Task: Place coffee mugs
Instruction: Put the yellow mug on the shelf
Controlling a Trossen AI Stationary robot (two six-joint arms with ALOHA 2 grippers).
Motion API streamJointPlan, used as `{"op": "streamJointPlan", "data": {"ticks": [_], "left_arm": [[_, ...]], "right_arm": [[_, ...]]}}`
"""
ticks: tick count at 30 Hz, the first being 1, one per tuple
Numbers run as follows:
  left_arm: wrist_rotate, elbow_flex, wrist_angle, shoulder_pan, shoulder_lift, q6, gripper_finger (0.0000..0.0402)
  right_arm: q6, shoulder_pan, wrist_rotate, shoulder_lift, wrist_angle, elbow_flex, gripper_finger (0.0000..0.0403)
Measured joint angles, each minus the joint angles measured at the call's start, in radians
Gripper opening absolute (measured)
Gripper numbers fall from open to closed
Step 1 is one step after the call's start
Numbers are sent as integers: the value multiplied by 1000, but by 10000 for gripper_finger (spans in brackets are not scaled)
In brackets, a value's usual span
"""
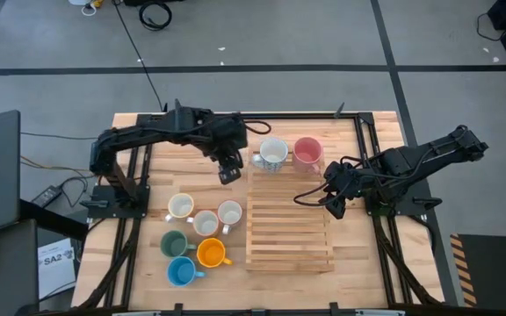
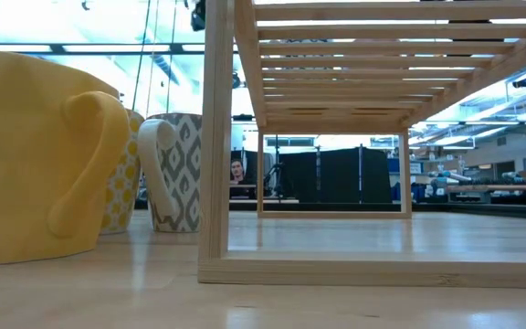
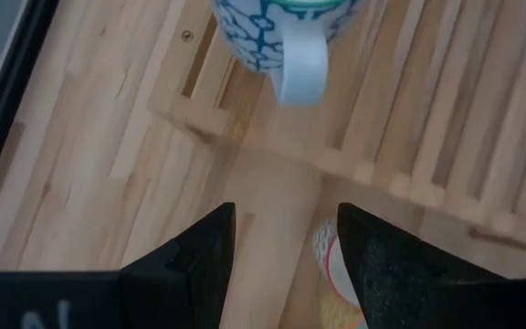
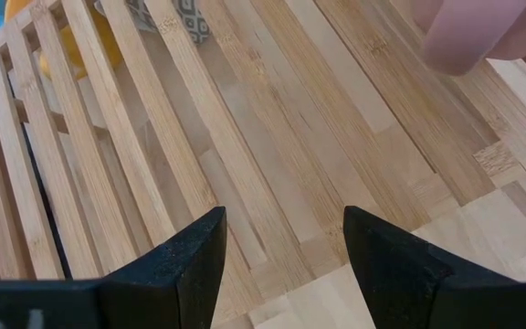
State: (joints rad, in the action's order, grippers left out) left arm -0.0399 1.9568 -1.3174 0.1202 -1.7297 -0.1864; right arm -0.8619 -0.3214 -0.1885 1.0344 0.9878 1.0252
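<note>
Already my left end effector [image 1: 229,172] hung open just beside the slatted rack [image 1: 289,237], near the white mug [image 1: 273,153] and pink mug [image 1: 307,152] on it, right end effector [image 1: 335,204] open opposite; six mugs [image 1: 202,237] awaited squarely centred grips.

Pale slatted wood forms the rack [image 1: 289,219] on a butcher-block bench [image 1: 376,272] of smooth, lightly sheened planks. Glazed ceramic mugs gleam: an orange mug [image 1: 211,254] with a glossy face, a patterned white mug [image 3: 281,27], a pink mug [image 1: 307,152]. Matt black pincer fingers [image 4: 181,265] look plastic.
</note>
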Motion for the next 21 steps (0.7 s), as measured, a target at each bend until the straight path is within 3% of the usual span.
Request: {"op": "streamJointPlan", "data": {"ticks": [7,15,21], "left_arm": [[-11,0,-104,-38,68,-14,201],[-94,0,-218,-164,78,-65,201],[-97,0,-252,-255,78,-119,201]], "right_arm": [[0,0,0,0,-4,0,226],[6,0,0,0,-7,0,226],[25,0,0,0,-7,0,226]]}}
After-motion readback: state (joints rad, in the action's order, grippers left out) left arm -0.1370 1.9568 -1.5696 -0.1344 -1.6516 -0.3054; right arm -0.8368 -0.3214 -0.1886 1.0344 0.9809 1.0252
